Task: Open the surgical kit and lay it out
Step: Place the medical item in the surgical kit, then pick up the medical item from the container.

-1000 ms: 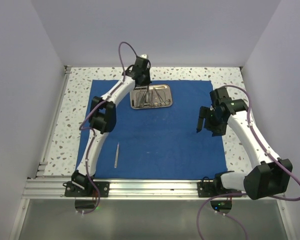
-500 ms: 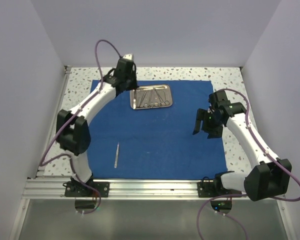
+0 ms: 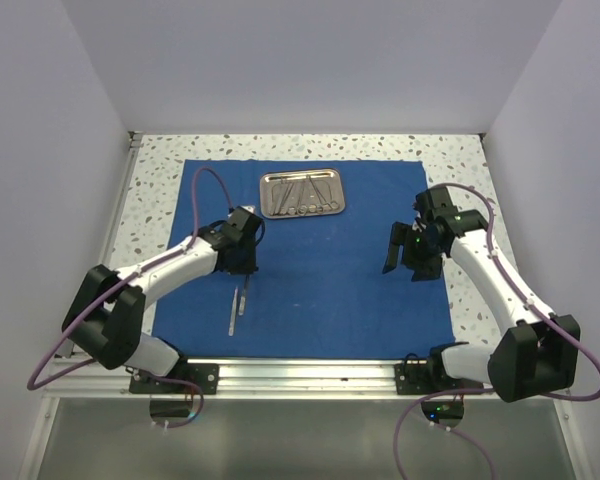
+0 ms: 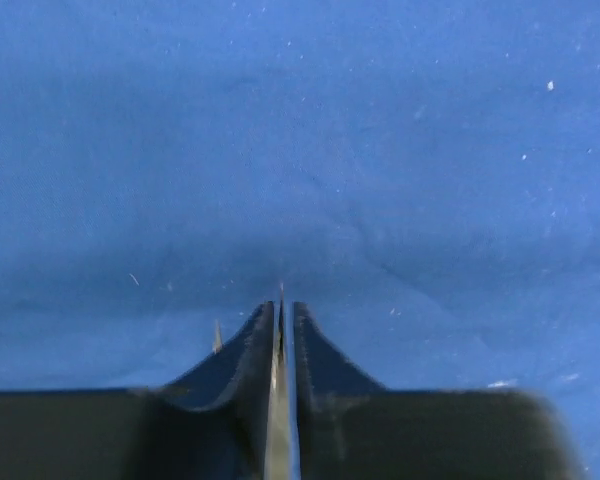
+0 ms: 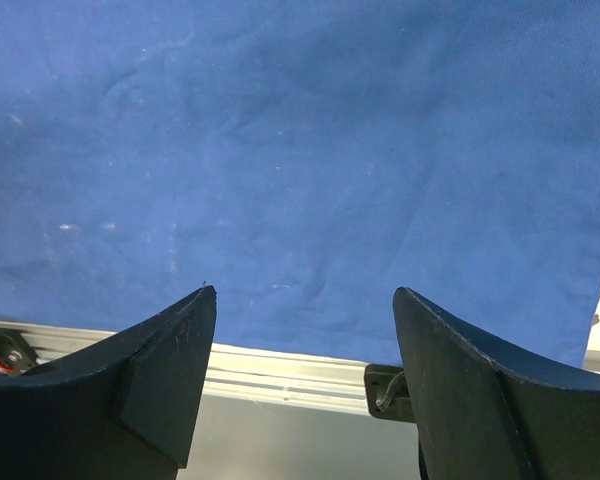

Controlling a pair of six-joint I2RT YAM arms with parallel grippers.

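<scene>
The surgical kit's royal-blue cloth lies spread flat on the table. A small steel tray with slim instruments in it sits at the cloth's far middle. One slim steel instrument lies on the cloth at the near left. Just right of it, my left gripper is shut on another thin steel instrument, which points down close to the cloth. In the left wrist view that steel strip shows between the closed fingers, over blue cloth. My right gripper hangs open over the cloth's right part, with nothing between its fingertips.
An aluminium rail with both arm bases runs along the near edge, also seen as the rail in the right wrist view. Speckled tabletop borders the cloth. White walls close in the left, right and back.
My left arm has swung from the tray at the back to the near left of the cloth, carrying a slim instrument beside the one lying there. The right gripper has barely shifted.
</scene>
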